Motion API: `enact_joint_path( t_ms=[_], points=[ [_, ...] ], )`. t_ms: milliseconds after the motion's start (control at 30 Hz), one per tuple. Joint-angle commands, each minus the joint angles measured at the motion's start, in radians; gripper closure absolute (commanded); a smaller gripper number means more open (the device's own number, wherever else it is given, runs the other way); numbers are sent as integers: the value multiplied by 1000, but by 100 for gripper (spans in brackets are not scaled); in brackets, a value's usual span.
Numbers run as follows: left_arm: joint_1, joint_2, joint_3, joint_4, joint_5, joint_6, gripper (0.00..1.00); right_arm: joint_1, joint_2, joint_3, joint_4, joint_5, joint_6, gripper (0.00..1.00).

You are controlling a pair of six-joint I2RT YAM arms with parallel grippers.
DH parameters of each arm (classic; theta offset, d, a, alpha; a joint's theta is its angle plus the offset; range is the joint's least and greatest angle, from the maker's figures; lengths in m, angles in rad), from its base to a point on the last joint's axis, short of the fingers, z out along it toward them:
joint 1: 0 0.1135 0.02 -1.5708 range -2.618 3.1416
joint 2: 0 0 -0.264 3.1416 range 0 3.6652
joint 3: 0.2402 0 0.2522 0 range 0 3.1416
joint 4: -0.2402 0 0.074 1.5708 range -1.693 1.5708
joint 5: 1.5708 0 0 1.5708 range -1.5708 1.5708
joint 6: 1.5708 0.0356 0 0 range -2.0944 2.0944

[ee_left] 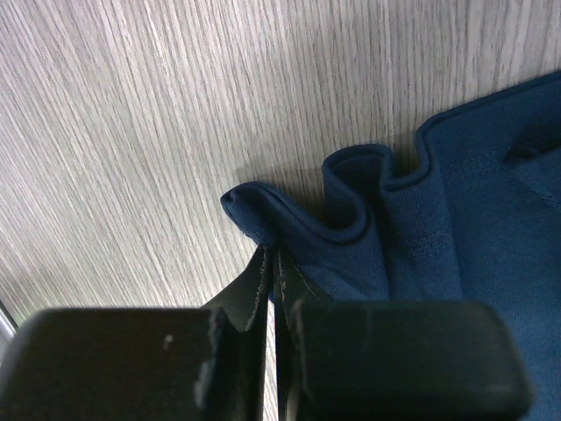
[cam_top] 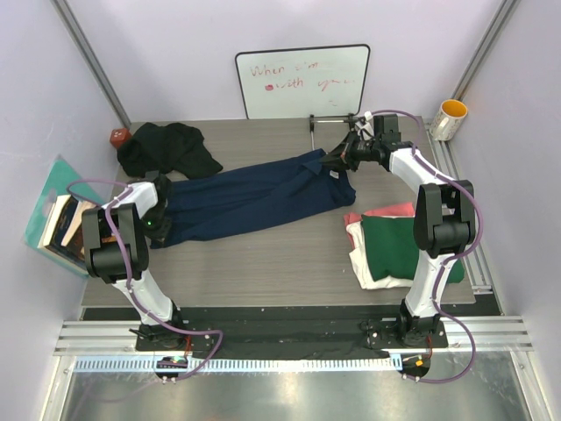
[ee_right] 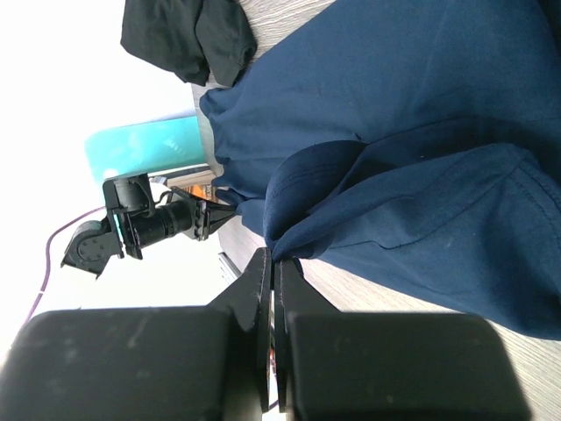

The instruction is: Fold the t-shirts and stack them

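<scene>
A yellow-lined white cup (cam_top: 450, 118) stands at the table's 2 o'clock corner; what it holds cannot be told. The navy blue cotton t-shirt (cam_top: 254, 197) lies stretched across the middle of the grey wood-grain table (cam_top: 263, 272), running from 9 o'clock toward 1 o'clock. The left gripper (cam_top: 158, 219) has its jaws together, pinching the shirt's 9 o'clock end. The right gripper (cam_top: 337, 160) is clamped on the 1 o'clock end. A crumpled black t-shirt (cam_top: 166, 149) sits at 10 o'clock. At 4 o'clock a folded dark green t-shirt (cam_top: 399, 246) lies on top of a cream-white t-shirt (cam_top: 372, 274) and a pink-red t-shirt (cam_top: 386, 211). A white whiteboard with red writing (cam_top: 302, 81) leans at 12 o'clock. Only the left wrist view shows the rippled hem gathered at the left gripper's (ee_left: 272, 261) tips, low against the tabletop. Only the right wrist view shows the fabric bunched and raised off the table at the right gripper (ee_right: 274, 256).
</scene>
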Motion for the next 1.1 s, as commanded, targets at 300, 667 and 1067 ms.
enact_joint_path(
  t_ms=[300,667,1067],
  points=[
    [6,-40,143,-78,-75,52,100,-8,-11,2,50,-19,-4,99],
    [29,-161,186,-120,-53,132,100,-9,-14,-8,56,-12,-21,99],
    [37,-218,197,-141,100,250,100,-8,-66,-91,76,-2,-29,99]
  ],
)
